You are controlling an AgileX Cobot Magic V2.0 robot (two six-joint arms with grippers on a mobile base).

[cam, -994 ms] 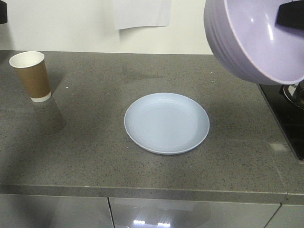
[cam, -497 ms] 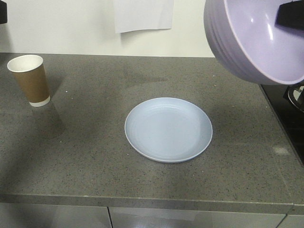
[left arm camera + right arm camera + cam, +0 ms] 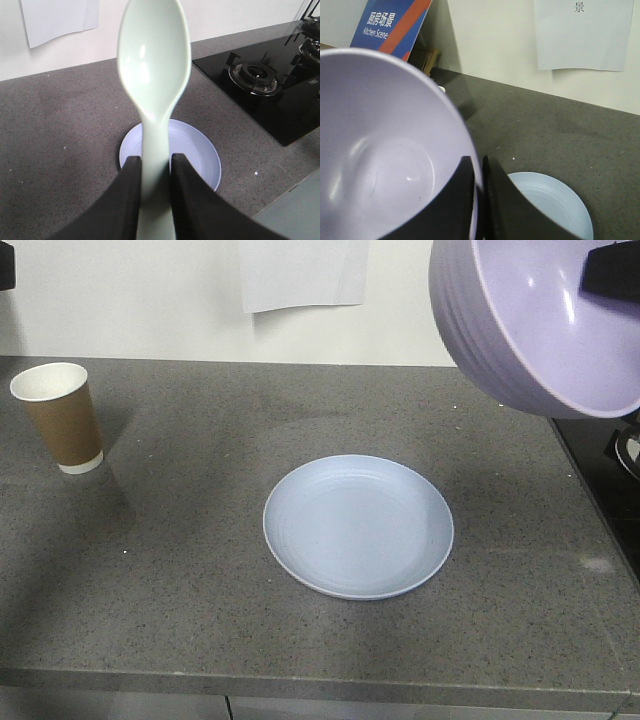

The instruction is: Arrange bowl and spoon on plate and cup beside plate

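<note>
The pale blue plate lies bare on the grey counter. The brown paper cup stands upright at the far left, well apart from the plate. My right gripper is shut on the rim of the lavender bowl, one finger inside and one outside. It holds the bowl tilted high at the upper right, above the counter and to the right of the plate. My left gripper is shut on the handle of the mint-green spoon, whose head points up and away above the plate.
A black gas hob is set into the counter right of the plate, seen as a dark panel in the front view. White paper hangs on the back wall. The counter's front edge runs below the plate.
Plate and cup sit lower in the front view than a second ago, and the cup further left. The bowl keeps its place in the frame. Both grips look unchanged.
</note>
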